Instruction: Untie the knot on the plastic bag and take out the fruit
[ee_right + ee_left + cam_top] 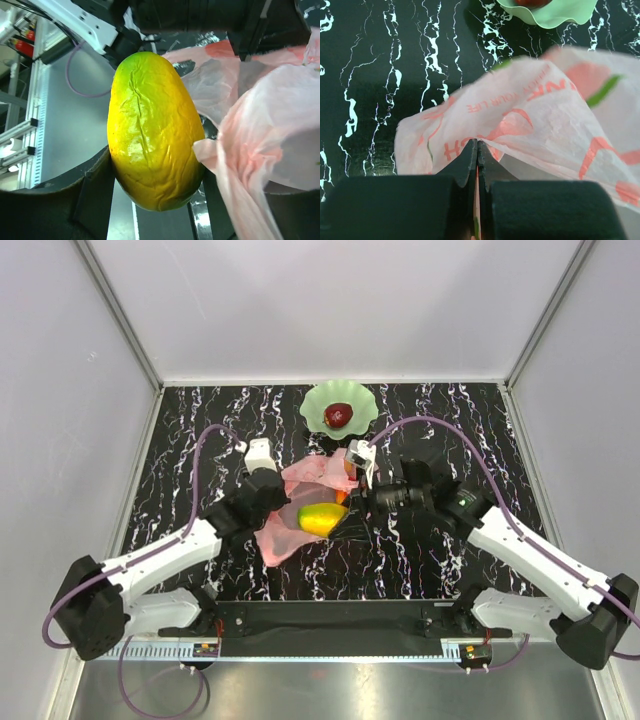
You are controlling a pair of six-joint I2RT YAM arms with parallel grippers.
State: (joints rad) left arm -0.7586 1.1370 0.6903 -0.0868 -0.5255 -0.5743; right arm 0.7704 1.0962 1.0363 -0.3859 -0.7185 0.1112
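Green scalloped dish (316, 406), black marbled table (200, 430)

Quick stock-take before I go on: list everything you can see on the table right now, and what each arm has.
plastic bag: one, translucent pink, table centre.
mango-like fruit: one, yellow-green, gripped at the bag's opening.
apple-like fruit: one, dark red, in the dish.
orange fruit: only partly visible, in the bag; count unclear.
dish: one, green, scalloped, far side of the table.
table: one, black with white veins.
left gripper: shut on the plastic bag.
right gripper: closed on the mango-like fruit.
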